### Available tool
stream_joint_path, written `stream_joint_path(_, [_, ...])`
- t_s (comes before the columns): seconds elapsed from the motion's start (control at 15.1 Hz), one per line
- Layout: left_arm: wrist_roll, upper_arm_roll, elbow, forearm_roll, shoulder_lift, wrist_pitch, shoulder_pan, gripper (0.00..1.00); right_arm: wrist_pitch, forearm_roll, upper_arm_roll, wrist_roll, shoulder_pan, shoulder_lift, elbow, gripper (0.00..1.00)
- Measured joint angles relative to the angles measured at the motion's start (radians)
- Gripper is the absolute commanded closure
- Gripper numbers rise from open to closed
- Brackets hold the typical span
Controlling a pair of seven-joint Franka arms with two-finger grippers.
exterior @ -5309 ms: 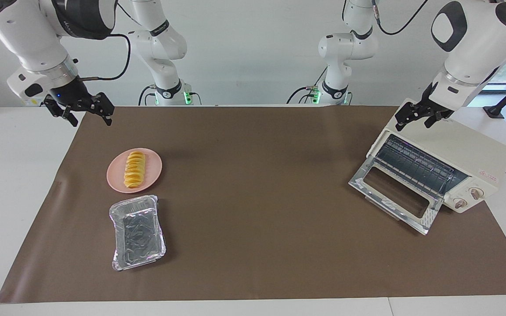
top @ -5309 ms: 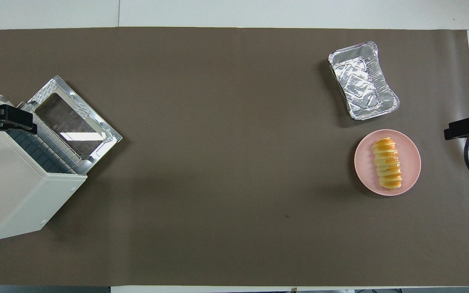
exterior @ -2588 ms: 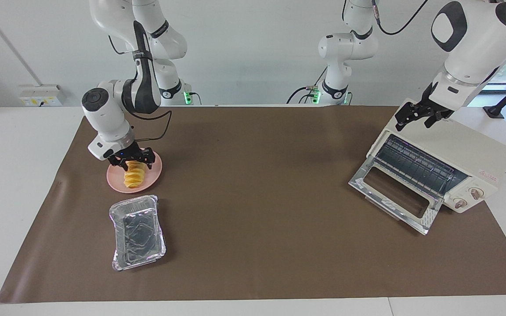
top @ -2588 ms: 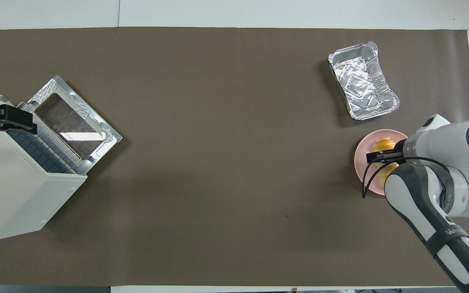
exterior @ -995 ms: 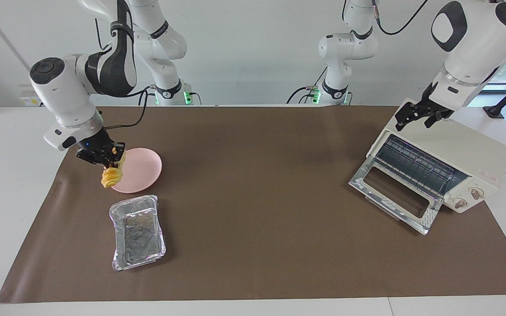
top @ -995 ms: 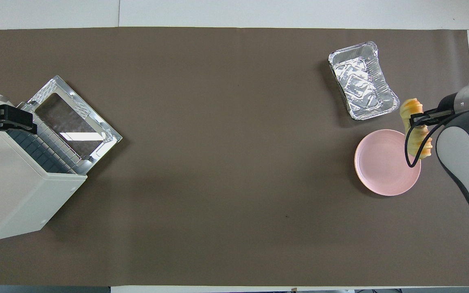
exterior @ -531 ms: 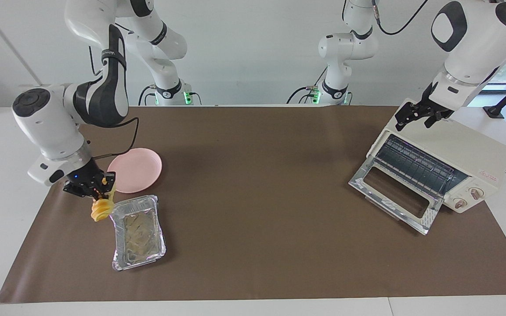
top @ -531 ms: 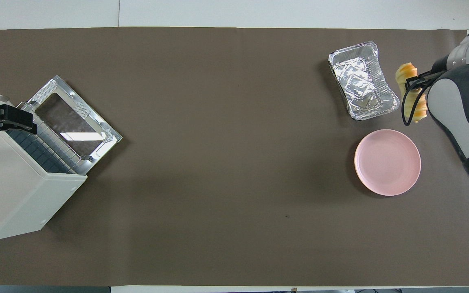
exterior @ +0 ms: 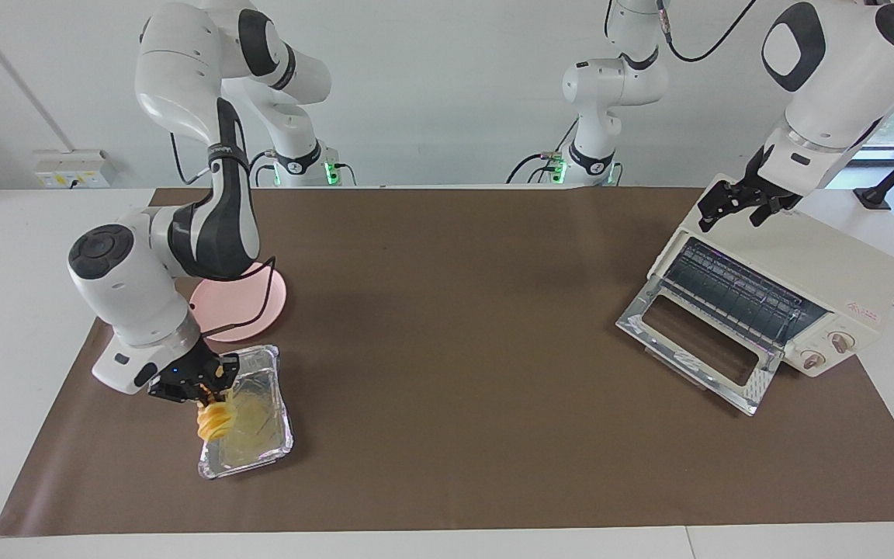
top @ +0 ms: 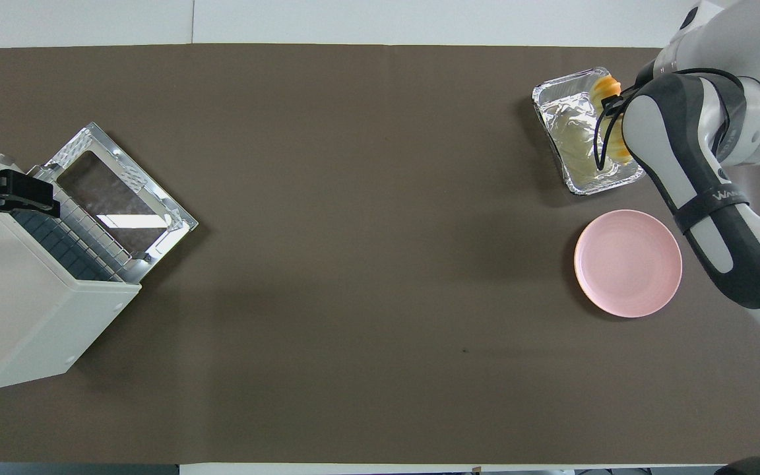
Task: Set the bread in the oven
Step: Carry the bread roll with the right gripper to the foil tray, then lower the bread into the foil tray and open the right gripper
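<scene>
The golden ridged bread (exterior: 216,425) lies level in my right gripper (exterior: 209,393), which is shut across its middle. It hangs low over the foil tray (exterior: 265,446); whether it touches the foil I cannot tell. In the overhead view the right arm covers most of the bread (top: 605,86). The cream-white oven (exterior: 812,268) stands at the left arm's end of the table, its glass door (exterior: 695,349) folded down and the rack showing. My left gripper (exterior: 736,207) waits open over the oven's top edge.
The empty pink plate (exterior: 253,310) lies beside the foil tray, nearer to the robots. A brown mat (exterior: 455,326) covers the table between the tray and the oven. In the overhead view the right arm passes beside the plate.
The right gripper took the bread off the pink plate and carried it away from the robots, from beside the foil tray to over it. The left arm has not moved.
</scene>
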Motion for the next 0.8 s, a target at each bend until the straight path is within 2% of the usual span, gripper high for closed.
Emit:
stream_joint_path(0.6, [0.000, 0.000, 0.000, 0.000, 0.000, 0.000, 0.000, 0.00, 0.060, 0.000, -0.002, 0.052, 0.001, 0.016, -0.002, 0.69])
stream_joint_path(0.66, [0.000, 0.000, 0.000, 0.000, 0.000, 0.000, 0.000, 0.00, 0.063, 0.000, -0.001, 0.062, 0.003, 0.020, -0.005, 0.62])
stream_joint_path(0.73, [0.000, 0.000, 0.000, 0.000, 0.000, 0.000, 0.000, 0.00, 0.077, 0.000, -0.001, 0.070, 0.007, 0.023, -0.014, 0.46])
stream_joint_path(0.8, [0.000, 0.000, 0.000, 0.000, 0.000, 0.000, 0.000, 0.00, 0.099, 0.000, -0.001, 0.078, 0.011, 0.025, -0.031, 0.25])
